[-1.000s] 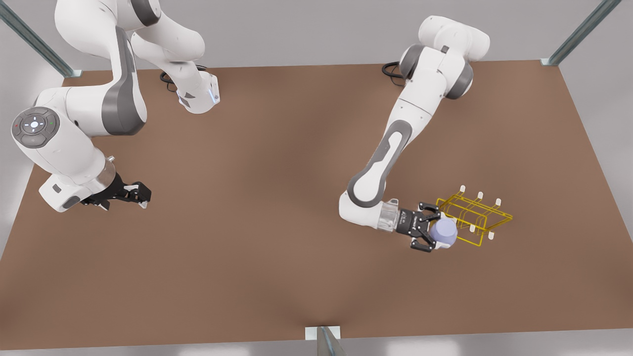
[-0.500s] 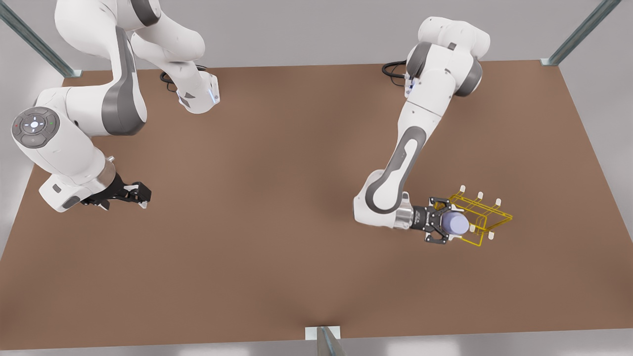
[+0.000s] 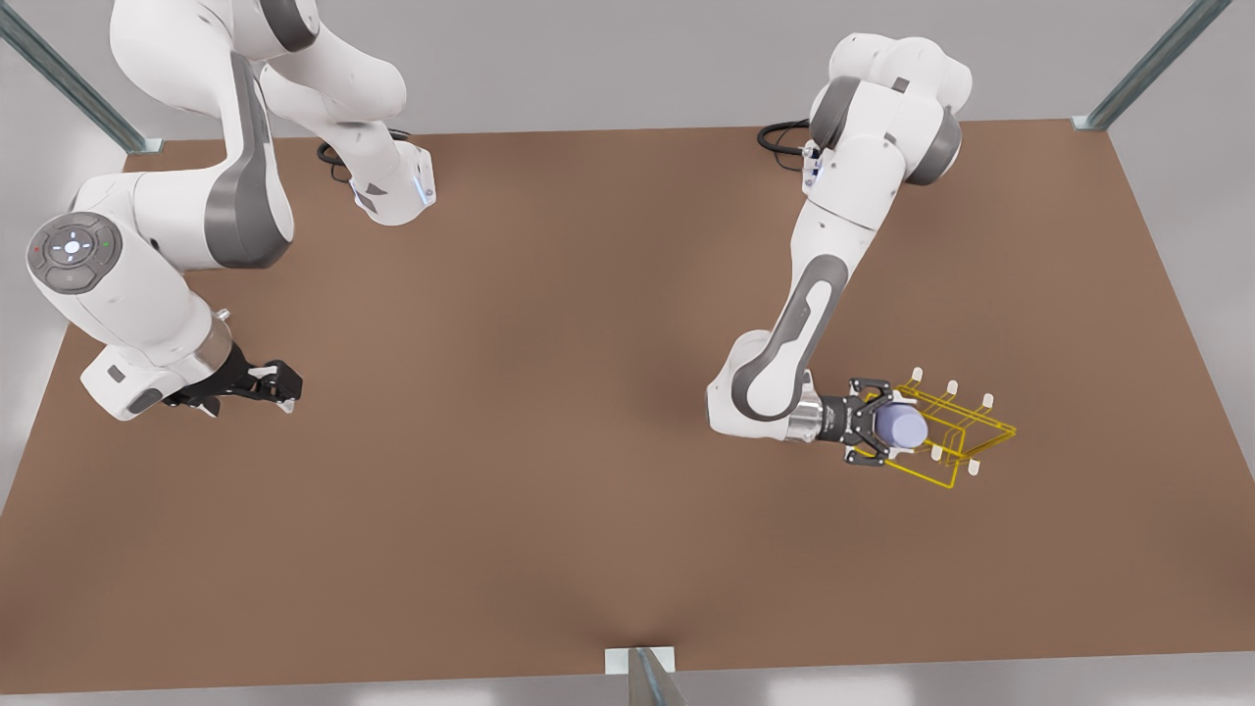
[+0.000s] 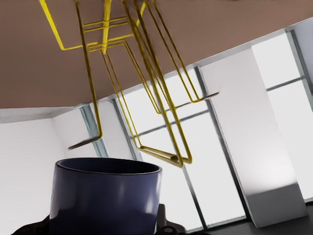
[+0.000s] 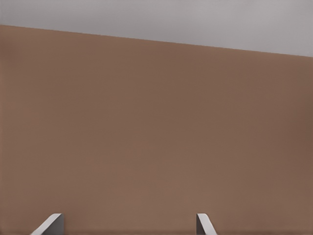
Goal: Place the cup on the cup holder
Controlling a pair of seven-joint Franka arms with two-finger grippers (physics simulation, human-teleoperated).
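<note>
The lavender-blue cup (image 3: 900,425) is upside down between the fingers of my left gripper (image 3: 882,426), which is shut on it at the front view's right. It hangs over the end of the yellow wire cup holder (image 3: 956,431) nearest the arm. In the left wrist view the cup (image 4: 105,196) sits close in front of the camera, with the cup holder's wires (image 4: 161,154) just beyond its rim. My right gripper (image 3: 284,385) waits low over the table at the front view's left, open, its fingertips (image 5: 51,223) apart over bare brown surface.
The brown table (image 3: 539,392) spreads wide between the two arms. Metal frame posts (image 3: 1157,59) stand at the back corners, and a small bracket (image 3: 639,662) sits at the middle of the front edge.
The left arm has carried the cup toward the cup holder and a little away from the front edge, turning the gripper. The right arm has stayed put.
</note>
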